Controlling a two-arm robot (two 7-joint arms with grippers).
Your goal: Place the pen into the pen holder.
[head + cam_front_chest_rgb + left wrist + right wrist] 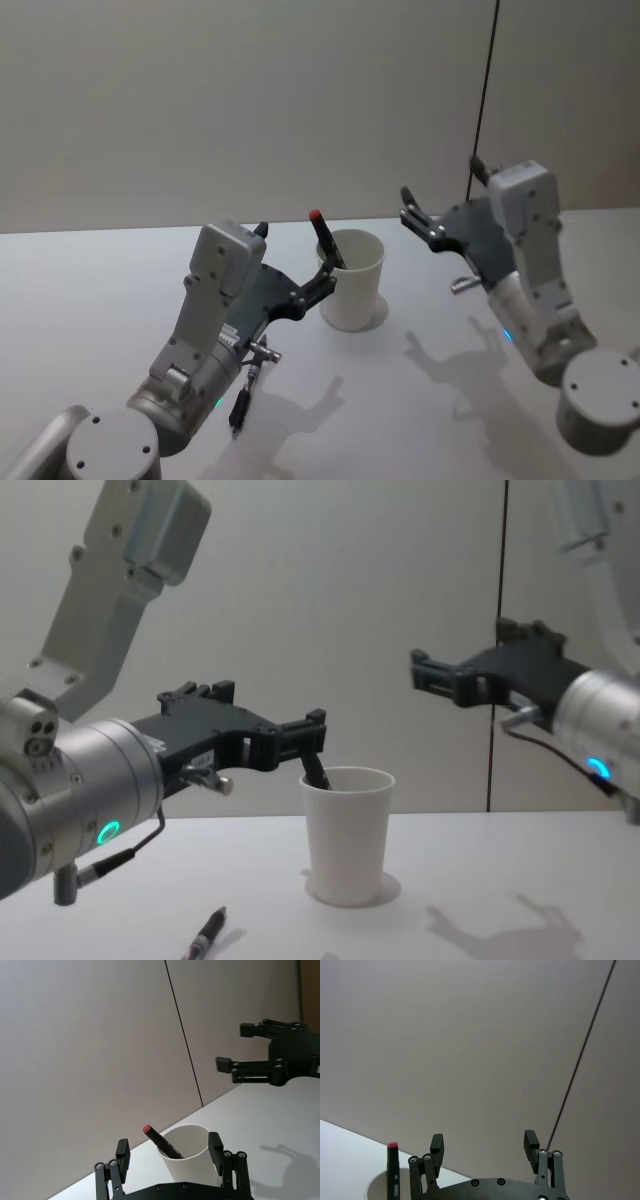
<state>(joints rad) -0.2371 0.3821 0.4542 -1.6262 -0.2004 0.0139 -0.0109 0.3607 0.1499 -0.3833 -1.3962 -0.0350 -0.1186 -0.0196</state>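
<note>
**Pen seated in the holder; left gripper open at the rim**

Nearest the robot, on the left of the table (560,850), lies what appears to be a second pen (207,935), untouched. Beyond it the left gripper (169,1146) reaches in from the left. Its fingers (122,1155) are spread wide and pinch nothing. Just ahead of them the pen holder (355,290) stands upright at mid-table with the pen (322,238) inside. The pen's lower end is in the cup and its red cap is above the rim. Its long axis is steeply tilted, the cap leaning left toward the open gripper.

The pen thus lies ahead of and between the fingers, clear of both. The placing looks done. A withdrawal should run straight back, since a sideways drift could catch the cap or tip the cup.

Farther right and higher, well apart from the holder, the right gripper (483,1140) is moving, its fingers likewise spread.

The left wrist view shows the gap on each side of the pen. The chest view hides the cap behind a finger, and whether that finger touches the rim cannot be told.
</note>
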